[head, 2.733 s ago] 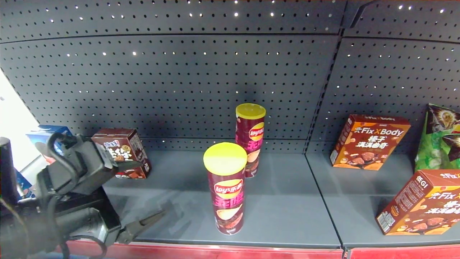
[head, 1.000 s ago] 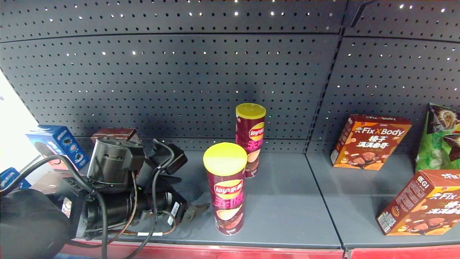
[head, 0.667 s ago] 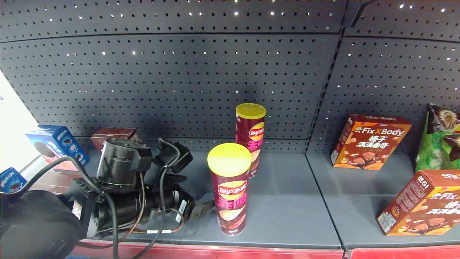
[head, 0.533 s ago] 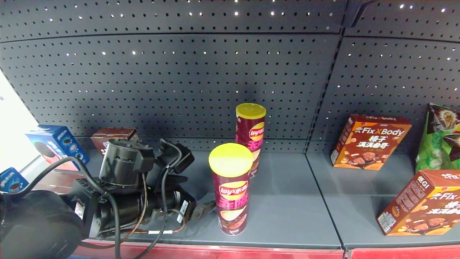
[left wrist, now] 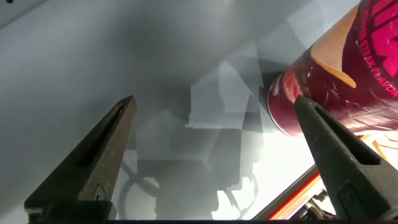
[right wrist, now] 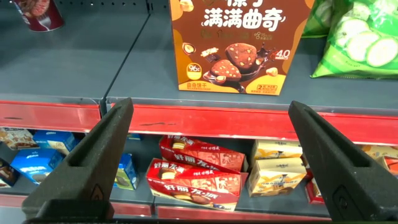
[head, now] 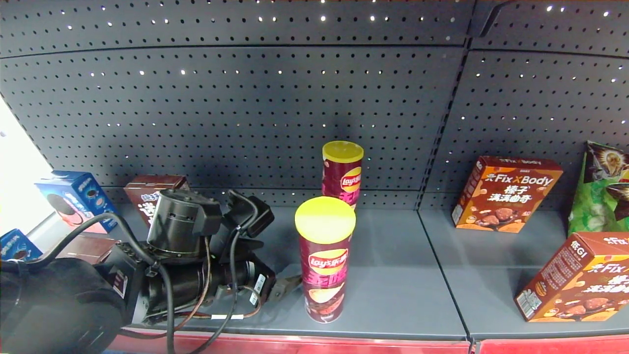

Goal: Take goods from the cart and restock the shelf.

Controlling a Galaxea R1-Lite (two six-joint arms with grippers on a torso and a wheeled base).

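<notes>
Two maroon chips cans with yellow lids stand on the grey shelf: the front can near the shelf's front edge, the rear can by the pegboard. My left gripper lies low on the shelf just left of the front can, open. In the left wrist view the left gripper has one finger against the base of that can, with bare shelf between the fingers. My right gripper is open and holds nothing, in front of the shelf's red edge, below an orange cookie box.
A brown box and blue boxes stand behind and left of my left arm. Two orange boxes and a green bag fill the right bay. Several red and blue packs sit on the lower shelf.
My left arm swung in over the shelf and slid right along it, and the front can has shifted a little to the right with it. The rear can stayed put.
</notes>
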